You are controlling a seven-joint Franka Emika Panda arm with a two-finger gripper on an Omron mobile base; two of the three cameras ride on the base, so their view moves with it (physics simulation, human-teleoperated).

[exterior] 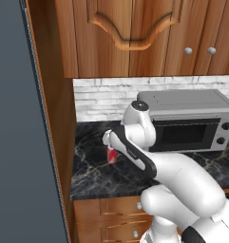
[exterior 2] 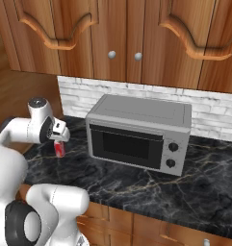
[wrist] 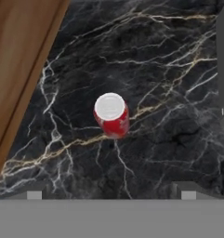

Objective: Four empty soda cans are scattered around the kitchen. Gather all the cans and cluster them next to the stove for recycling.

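The arm is reaching out over the left end of the counter (exterior 2: pixel 136 187), with the gripper (wrist: pixel 111 194) pointed almost straight down. A single can (wrist: pixel 112 115) stands below it, and that looks like the reason for the pose: the hand is lined up above the can for a grasp from overhead. The jaws are spread wide and hold nothing; the can sits apart from the fingertips, between them in line but lower down.

The can rests on the black marble near the tall wood panel (exterior: pixel 54 142) at the counter's left end, well to the left of the toaster oven (exterior 2: pixel 139 137) and out in the open, with bare stone all around it. From the base cameras its red side peeks out just under the hand (exterior: pixel 111 155).

It stands upright, long axis vertical, silvery top facing up toward the hand and base flat on the stone. Seen from above, the top is a clean disc with a little red wall showing on one side, so the hand is slightly off the can's axis. I'd judge a straight descent would bring the jaws around its body.
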